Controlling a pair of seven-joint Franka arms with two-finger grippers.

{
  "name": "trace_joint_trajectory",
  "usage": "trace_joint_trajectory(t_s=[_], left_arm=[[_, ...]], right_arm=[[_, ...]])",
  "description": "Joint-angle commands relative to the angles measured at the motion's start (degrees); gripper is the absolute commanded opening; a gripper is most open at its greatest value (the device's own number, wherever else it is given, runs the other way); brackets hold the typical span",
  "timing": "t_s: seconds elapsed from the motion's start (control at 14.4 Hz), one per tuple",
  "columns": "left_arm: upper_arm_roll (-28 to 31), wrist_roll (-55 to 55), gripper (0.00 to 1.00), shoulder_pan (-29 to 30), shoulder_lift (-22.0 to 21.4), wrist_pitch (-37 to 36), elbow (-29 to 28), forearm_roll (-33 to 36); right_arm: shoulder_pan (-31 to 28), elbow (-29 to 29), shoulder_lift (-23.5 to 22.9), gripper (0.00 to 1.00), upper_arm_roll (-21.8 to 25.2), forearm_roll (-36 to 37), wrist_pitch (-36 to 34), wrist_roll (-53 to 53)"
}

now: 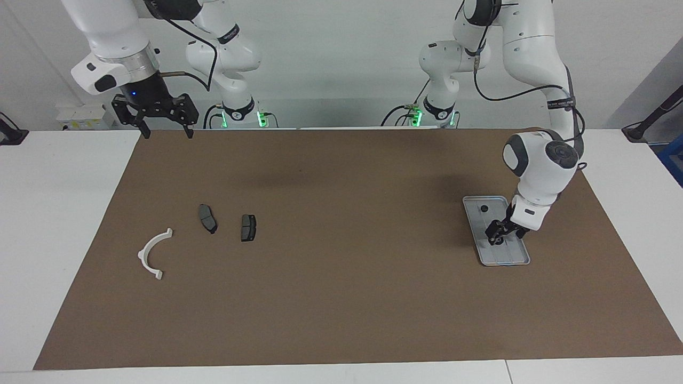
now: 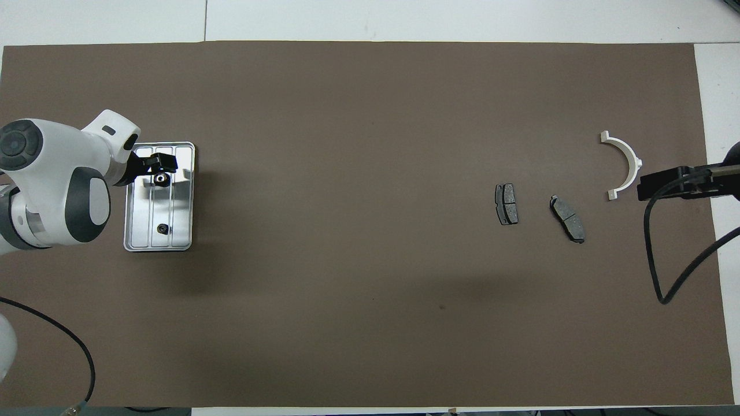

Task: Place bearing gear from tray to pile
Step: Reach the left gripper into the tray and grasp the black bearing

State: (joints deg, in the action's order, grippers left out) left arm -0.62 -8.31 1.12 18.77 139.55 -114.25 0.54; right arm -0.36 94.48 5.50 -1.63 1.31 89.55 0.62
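Reaching our left gripper [image 1: 496, 238] into the tray [image 1: 515, 258], fingers spread around the gear [image 2: 160, 180] | right gripper [image 1: 161, 124] waiting, fingers spread.

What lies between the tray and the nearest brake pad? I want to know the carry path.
Nothing: in the overhead view only bare brown mat stretches from the tray to the brake pad; the facing view agrees.

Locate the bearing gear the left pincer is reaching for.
The gear lies in the tray at the left arm's end, farther from the robots than the smaller part, under the left pincer.
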Motion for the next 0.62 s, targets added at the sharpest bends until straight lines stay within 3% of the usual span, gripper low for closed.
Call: trace_joint_trajectory(t_s=[0.0, 0.07, 0.28, 0.56], left_arm=[[0.0, -0.92, 1.0, 0.11, 0.56, -0.16, 0.08, 0.78], [0.0, -0.92, 0.99, 0.11, 0.65, -0.07, 0.08, 0.78], [0.0, -1.27, 0.82, -0.16, 1.35, 0.19, 0.08, 0.78], [0.0, -1.8, 0.8, -0.33, 1.36, -0.33, -0.01, 0.78]], right_arm=[[-0.61, 0.27, 0.74, 1.0, -0.39, -0.78, -0.96, -1.5], [-0.61, 0.27, 0.74, 1.0, -0.39, -0.78, -0.96, -2.02], [-0.61, 0.53, 1.0, 1.0, -0.39, -0.87, -1.31, -2.99], [1.31, 1.32, 1.53, 1.0, -0.39, -2.1, -1.05, -2.38]])
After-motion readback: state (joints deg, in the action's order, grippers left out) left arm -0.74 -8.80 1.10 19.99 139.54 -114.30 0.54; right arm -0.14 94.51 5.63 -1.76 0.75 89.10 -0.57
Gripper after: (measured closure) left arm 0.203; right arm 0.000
